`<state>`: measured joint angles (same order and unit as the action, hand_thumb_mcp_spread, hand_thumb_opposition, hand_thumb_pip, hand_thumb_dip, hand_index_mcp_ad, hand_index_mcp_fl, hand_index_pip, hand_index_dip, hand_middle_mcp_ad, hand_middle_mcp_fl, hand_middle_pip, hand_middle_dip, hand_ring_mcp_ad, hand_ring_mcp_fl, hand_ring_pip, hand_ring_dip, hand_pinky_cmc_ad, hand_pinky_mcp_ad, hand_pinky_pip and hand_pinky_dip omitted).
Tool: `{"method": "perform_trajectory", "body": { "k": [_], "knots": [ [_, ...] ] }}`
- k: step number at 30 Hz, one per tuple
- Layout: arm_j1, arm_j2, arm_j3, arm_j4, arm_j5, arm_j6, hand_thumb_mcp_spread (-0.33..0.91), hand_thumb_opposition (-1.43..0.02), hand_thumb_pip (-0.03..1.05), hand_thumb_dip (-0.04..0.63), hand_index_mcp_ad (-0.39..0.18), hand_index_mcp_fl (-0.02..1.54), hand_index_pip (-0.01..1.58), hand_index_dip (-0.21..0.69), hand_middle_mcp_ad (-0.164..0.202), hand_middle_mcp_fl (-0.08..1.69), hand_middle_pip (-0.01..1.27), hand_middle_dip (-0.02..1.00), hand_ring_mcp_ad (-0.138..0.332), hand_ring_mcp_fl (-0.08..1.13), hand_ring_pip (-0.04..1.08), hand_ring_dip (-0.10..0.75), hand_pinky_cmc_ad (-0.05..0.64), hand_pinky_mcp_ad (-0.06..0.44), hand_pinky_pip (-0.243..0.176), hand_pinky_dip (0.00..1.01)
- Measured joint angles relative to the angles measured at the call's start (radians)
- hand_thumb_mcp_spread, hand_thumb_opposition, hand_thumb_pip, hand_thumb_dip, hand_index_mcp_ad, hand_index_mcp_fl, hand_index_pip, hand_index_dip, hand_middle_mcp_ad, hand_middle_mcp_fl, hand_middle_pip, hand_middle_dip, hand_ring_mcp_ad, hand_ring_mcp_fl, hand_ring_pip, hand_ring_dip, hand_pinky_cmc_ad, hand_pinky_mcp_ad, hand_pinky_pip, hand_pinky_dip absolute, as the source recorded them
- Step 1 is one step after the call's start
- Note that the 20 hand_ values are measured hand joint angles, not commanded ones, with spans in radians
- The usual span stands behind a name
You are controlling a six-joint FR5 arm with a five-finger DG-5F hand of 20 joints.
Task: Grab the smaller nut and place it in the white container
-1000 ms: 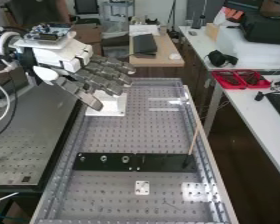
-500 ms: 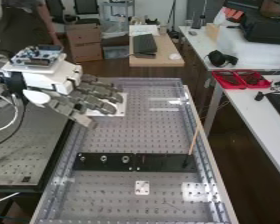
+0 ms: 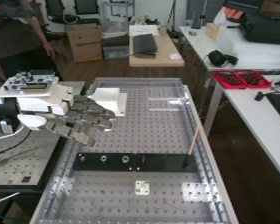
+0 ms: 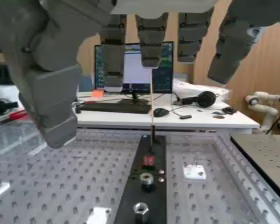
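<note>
from over here, the smaller nut (image 3: 82,158) sits near the left end of the flat black bar (image 3: 164,162), low in the frame, with the hand (image 3: 89,120) above it at centre left, fingers open, loosely stretched out and gripping nothing. the nut lies below the lowest fingertip and a touch to its left, so i reckon the reach has to go down the picture, minding the larger nut (image 3: 104,158) just beside it on the right.

White container (image 3: 108,96) partly hidden behind the robot hand (image 3: 83,120)
</note>
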<state>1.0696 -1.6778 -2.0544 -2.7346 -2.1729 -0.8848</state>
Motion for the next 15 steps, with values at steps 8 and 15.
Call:
{"method": "perform_trajectory", "body": {
  "k": [8, 15],
  "knots": [
    [-0.066, -0.069, 0.034, 0.026, -0.124, -0.050, 0.40, -0.79, 0.56, 0.173, -0.131, 0.04, 0.95, 0.031, 0.070, 0.02, 0.13, 0.21, 0.164, 0.00, 0.09, 0.089, 0.429, 0.328, -0.105, 0.43],
    [-0.095, -0.126, 0.066, 0.037, -0.189, -0.078, 0.40, -0.80, 0.57, 0.175, -0.138, 0.02, 1.06, 0.024, 0.070, 0.02, 0.13, 0.21, 0.166, 0.00, 0.09, 0.089, 0.433, 0.328, -0.105, 0.43]
  ]
}}
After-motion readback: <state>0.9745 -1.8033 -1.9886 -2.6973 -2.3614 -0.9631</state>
